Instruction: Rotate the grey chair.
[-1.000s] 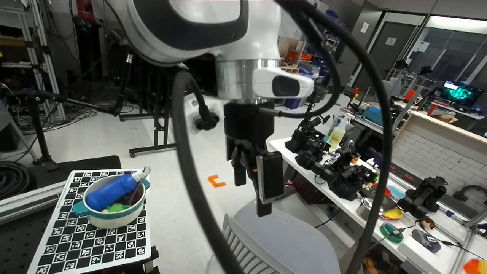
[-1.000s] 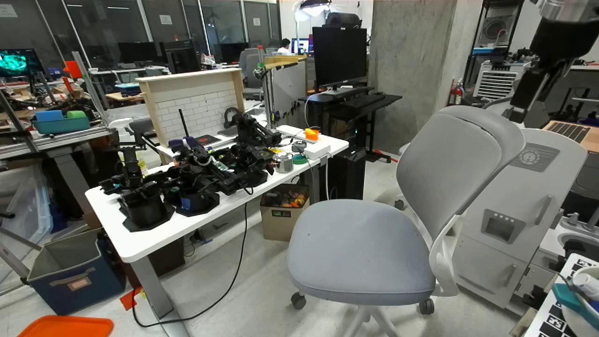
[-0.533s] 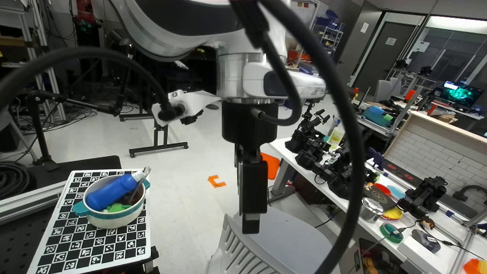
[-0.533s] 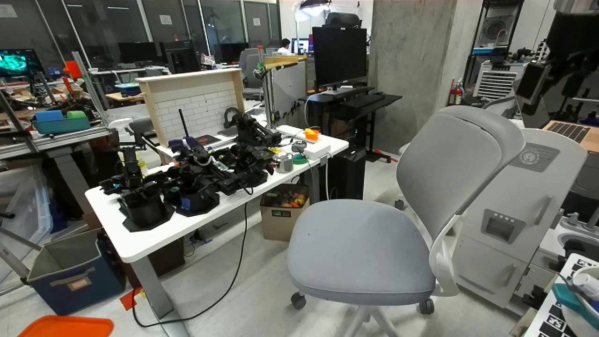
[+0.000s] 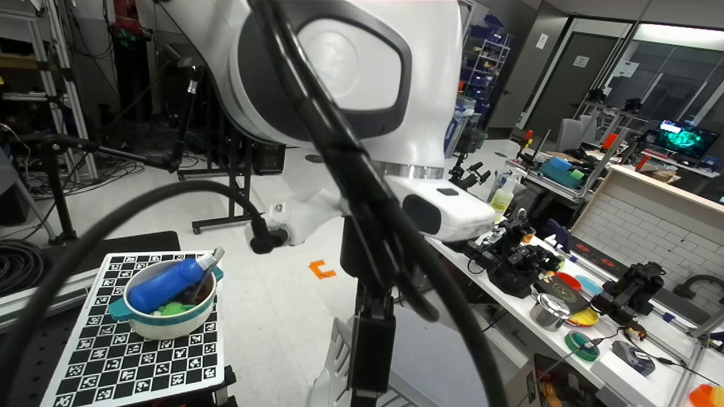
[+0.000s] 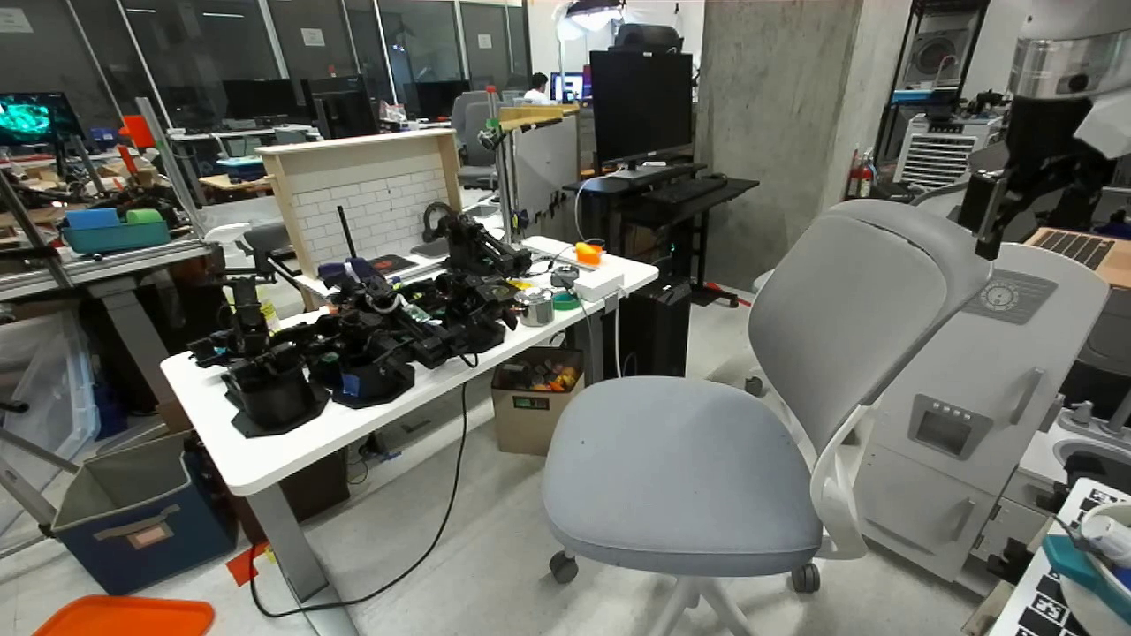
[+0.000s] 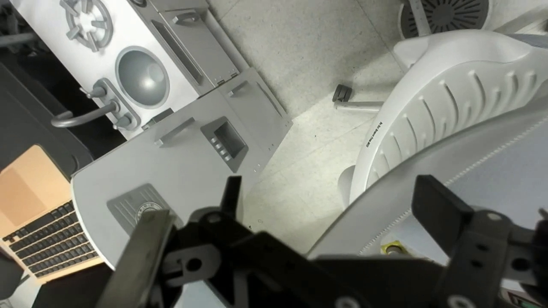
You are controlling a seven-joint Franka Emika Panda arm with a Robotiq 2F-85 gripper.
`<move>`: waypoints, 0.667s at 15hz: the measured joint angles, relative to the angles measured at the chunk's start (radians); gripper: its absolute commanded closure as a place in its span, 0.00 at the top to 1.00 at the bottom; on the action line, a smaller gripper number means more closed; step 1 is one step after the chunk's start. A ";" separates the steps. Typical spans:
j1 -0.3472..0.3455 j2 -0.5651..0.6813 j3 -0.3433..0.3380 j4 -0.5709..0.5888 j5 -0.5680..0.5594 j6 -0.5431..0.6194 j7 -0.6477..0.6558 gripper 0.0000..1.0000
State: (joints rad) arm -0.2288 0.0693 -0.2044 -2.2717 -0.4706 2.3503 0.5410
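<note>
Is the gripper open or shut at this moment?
Open. In the wrist view, the gripper has its fingers wide apart, with floor and part of the grey chair's backrest showing between them.

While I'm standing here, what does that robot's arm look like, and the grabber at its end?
The arm is rounded and white with dark-grey bands, a silvery ring and thick, curving black cables. The gripper is mostly black, with two blocky fingers.
</note>
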 measured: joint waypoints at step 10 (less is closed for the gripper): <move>0.010 0.187 -0.027 0.134 0.071 0.002 0.020 1.00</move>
State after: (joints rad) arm -0.2189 0.2559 -0.2313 -2.1378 -0.3992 2.3525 0.5610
